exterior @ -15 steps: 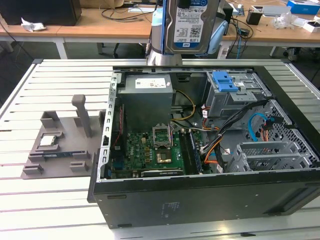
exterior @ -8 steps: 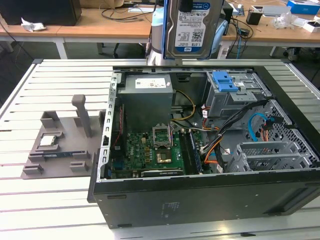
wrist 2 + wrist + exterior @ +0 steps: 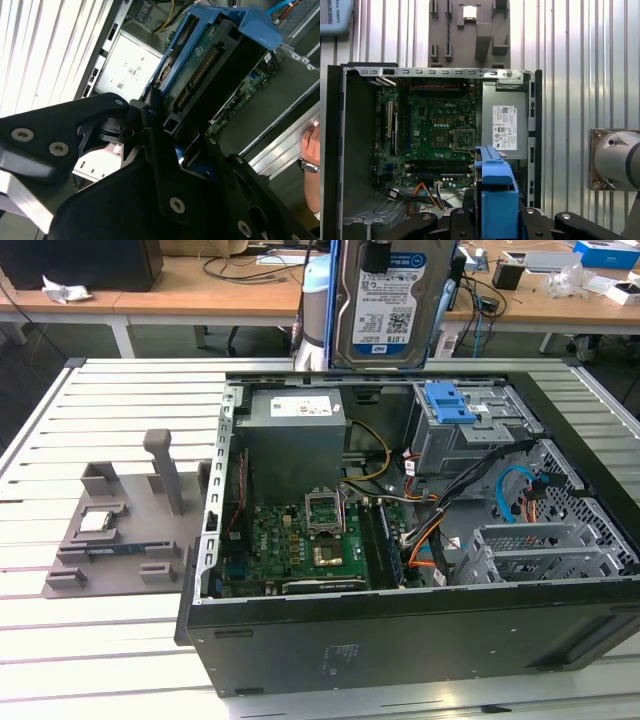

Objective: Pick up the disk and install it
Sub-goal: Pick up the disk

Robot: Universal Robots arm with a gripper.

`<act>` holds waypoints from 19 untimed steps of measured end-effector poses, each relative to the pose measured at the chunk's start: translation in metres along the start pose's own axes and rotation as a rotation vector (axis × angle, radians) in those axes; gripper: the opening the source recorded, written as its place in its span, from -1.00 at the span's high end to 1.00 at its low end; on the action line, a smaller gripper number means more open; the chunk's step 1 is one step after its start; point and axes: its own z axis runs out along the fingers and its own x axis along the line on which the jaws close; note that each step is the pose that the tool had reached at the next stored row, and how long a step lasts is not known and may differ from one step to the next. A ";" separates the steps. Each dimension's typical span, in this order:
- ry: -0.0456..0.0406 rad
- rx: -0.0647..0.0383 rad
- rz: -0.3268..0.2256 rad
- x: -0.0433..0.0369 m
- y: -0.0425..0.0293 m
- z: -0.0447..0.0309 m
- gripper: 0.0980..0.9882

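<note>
Gripper (image 3: pixel 497 217) around the disk (image 3: pixel 392 300) (upright, above the case (image 3: pixel 400 630))

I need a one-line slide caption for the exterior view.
Held upright, the disk hangs above the open computer case on a slatted table.

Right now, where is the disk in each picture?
Exterior view: disk upright at top centre, above the case.
Second wrist view: disk edge-on, green underside showing, beside the power supply.
First wrist view: disk end-on, blue frame nearest, over the case.
Shared landmark: the white-labelled power supply.
</note>
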 end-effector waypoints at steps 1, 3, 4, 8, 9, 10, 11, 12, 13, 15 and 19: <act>0.0003 0.000 0.000 0.0023 0.0000 -0.0001 0.40; 0.0005 0.000 0.000 0.0100 0.0001 -0.0001 0.40; 0.0007 0.000 0.000 0.0152 0.0002 -0.0001 0.40; 0.0009 0.000 0.000 0.0263 0.0004 -0.0003 0.40; 0.0010 0.000 0.000 0.0289 0.0005 -0.0003 0.40; 0.0012 0.000 0.000 0.0314 0.0005 -0.0004 0.40; 0.0012 0.000 0.000 0.0343 0.0005 -0.0004 0.40; 0.0013 0.000 0.000 0.0364 0.0005 -0.0004 0.40; 0.0015 0.000 0.000 0.0414 0.0006 -0.0005 0.40; 0.0016 0.000 0.000 0.0478 0.0007 -0.0005 0.40; 0.0023 0.000 0.000 0.0572 0.0009 -0.0006 0.40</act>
